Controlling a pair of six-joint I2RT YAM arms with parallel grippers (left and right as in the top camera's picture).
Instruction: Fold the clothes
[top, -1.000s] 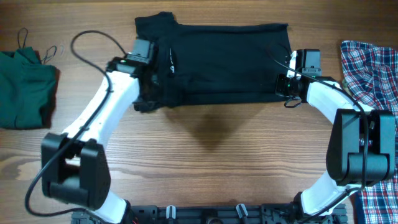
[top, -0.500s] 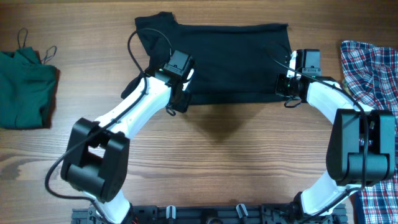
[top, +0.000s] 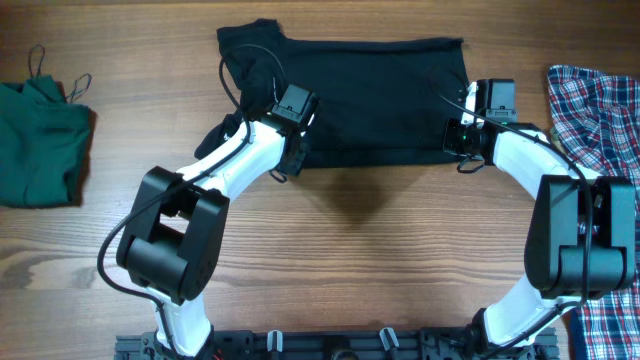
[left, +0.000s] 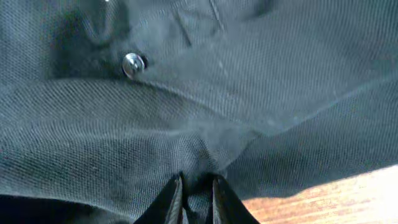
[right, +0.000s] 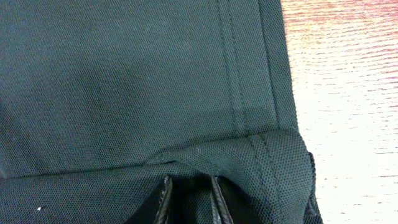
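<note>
The black shirt (top: 370, 95) lies across the far middle of the table, its front part folded over. My left gripper (top: 293, 140) is shut on a pinch of the shirt's cloth at its front left; the left wrist view shows the fingers (left: 194, 196) closed on fabric near a silver button (left: 132, 64). My right gripper (top: 470, 128) is part open at the shirt's front right corner; the right wrist view shows the fingers (right: 189, 198) at a folded hem (right: 267, 152). The dark green top (top: 38, 140) lies at the far left. The plaid shirt (top: 596, 110) lies at the right edge.
The wooden table (top: 370, 250) shows bare wood in front of the shirt. Both arms reach over the front half. A dark rail (top: 330, 345) runs along the front edge.
My left gripper has carried the shirt's left side rightward and inward, from the left sleeve area toward the middle. The right arm has not moved.
</note>
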